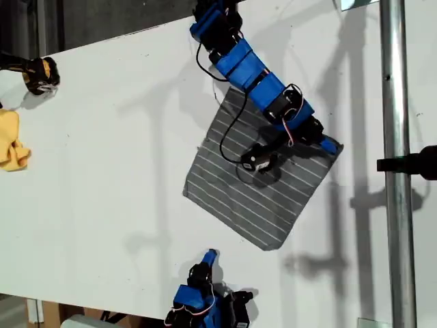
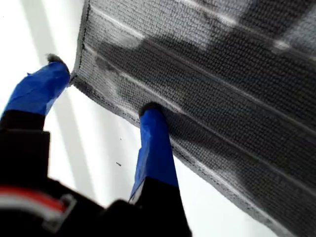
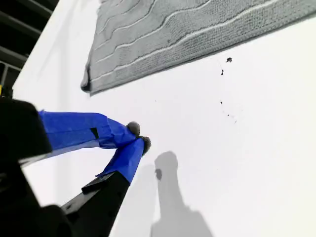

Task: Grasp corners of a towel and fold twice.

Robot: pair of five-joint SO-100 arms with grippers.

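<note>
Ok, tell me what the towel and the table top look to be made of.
The towel looks like a soft woven or looped fabric, grey with thin white stripes: the first wrist view shows a coarse, nubbly matte texture and a stitched hem. The table top looks like a smooth, hard white board, perhaps laminate; it shows crisp shadows and small specks.

Exterior view looks straight down; both wrist views share the towel (image 1: 263, 184)

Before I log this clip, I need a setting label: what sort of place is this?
Probably a robotics lab bench: a plain white table with two blue arms mounted at opposite edges, a metal pole beside it, and a grey striped towel laid out as a test piece.
</note>
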